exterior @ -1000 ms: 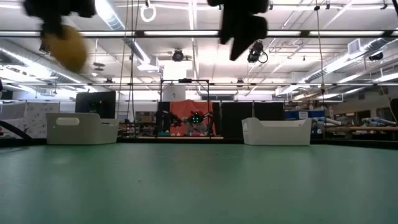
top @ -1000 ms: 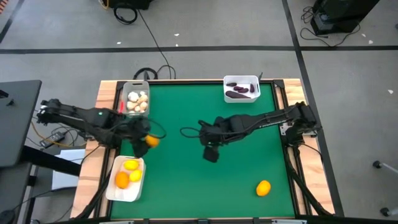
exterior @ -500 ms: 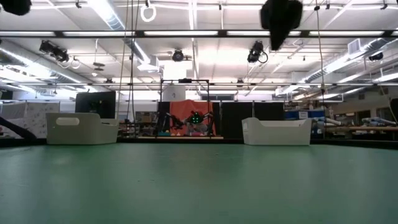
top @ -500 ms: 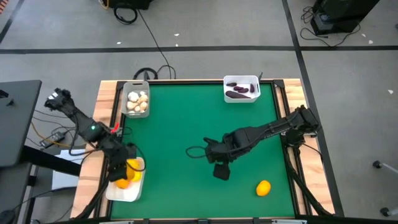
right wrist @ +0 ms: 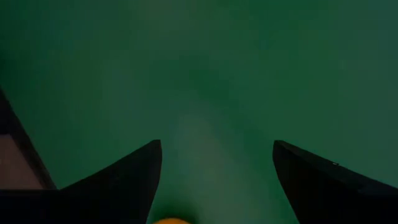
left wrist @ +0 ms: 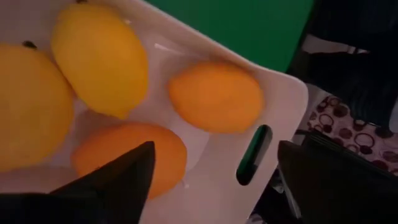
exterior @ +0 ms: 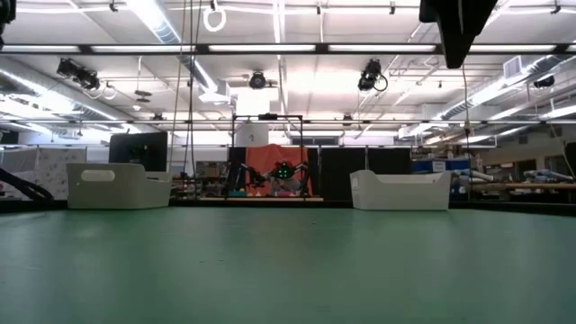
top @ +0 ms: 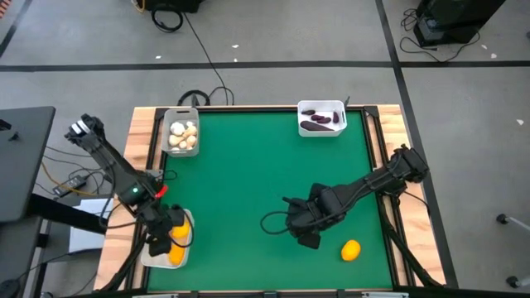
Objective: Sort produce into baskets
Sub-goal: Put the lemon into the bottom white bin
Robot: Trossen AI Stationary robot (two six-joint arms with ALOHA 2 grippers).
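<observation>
My left gripper (top: pixel 160 242) hangs open and empty over the white basket (top: pixel 149 258) at the table's near left corner. In the left wrist view its fingers (left wrist: pixel 214 149) stand wide apart above two yellow fruits (left wrist: pixel 99 56) and two orange fruits (left wrist: pixel 214 96) that lie on the basket's floor. My right gripper (top: pixel 308 238) is open and empty above the green table, just left of a lone orange fruit (top: pixel 351 250) that rests on the mat. An edge of that fruit shows in the right wrist view (right wrist: pixel 168 220), between the fingers (right wrist: pixel 214 146).
A greyish basket with off-white bulbs (top: pixel 182 134) stands at the far left. A white basket with dark purple pieces (top: pixel 321 118) stands at the far right. Both also show in the low view (exterior: pixel 117 187) (exterior: pixel 400 191). Bare green mat (top: pixel 248 182) lies between them.
My left gripper has carried an orange fruit from over the mat toward the near left corner, over the white basket, and has let it go; the fruit now lies in the basket. My right gripper has moved toward the near right, close to the lone orange fruit.
</observation>
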